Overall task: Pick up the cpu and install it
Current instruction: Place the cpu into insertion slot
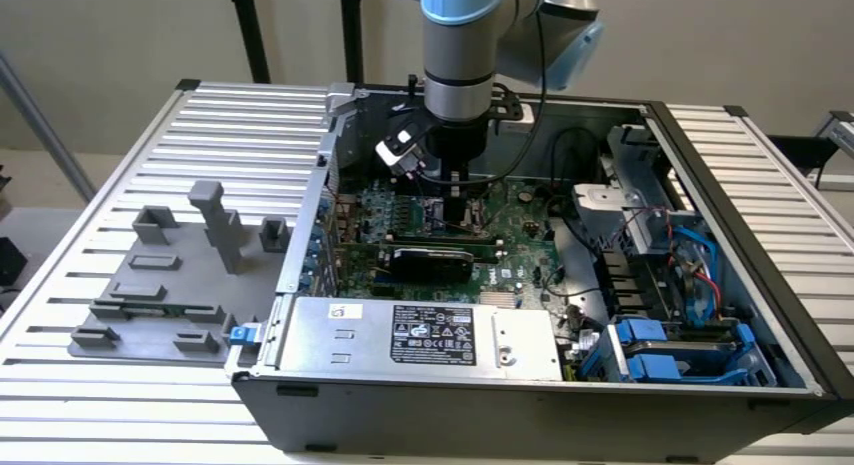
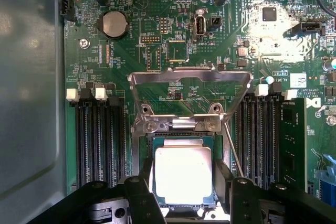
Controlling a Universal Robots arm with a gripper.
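Observation:
The cpu [image 2: 182, 174], a square chip with a bright silver top and a green edge, lies level within the socket frame [image 2: 140, 153] on the green motherboard [image 2: 157, 66]. My gripper [image 2: 184, 184] stands straight above it. One dark finger [image 2: 140, 195] presses each of two opposite sides of the chip, so the jaws are shut on it. The socket's metal load plate [image 2: 189, 77] is hinged up and open. In the exterior view my gripper [image 1: 458, 207] reaches down into the open computer case [image 1: 721, 135], low over the board.
Memory slots [image 2: 100, 135] flank the socket, with a fitted memory stick [image 2: 293, 145] on one side. A coin battery [image 2: 114, 23] sits on the board. The power supply [image 1: 420, 335] and blue drive bays [image 1: 667, 355] fill the case's near side. Grey fixture blocks [image 1: 174, 285] stand at the exterior view's left.

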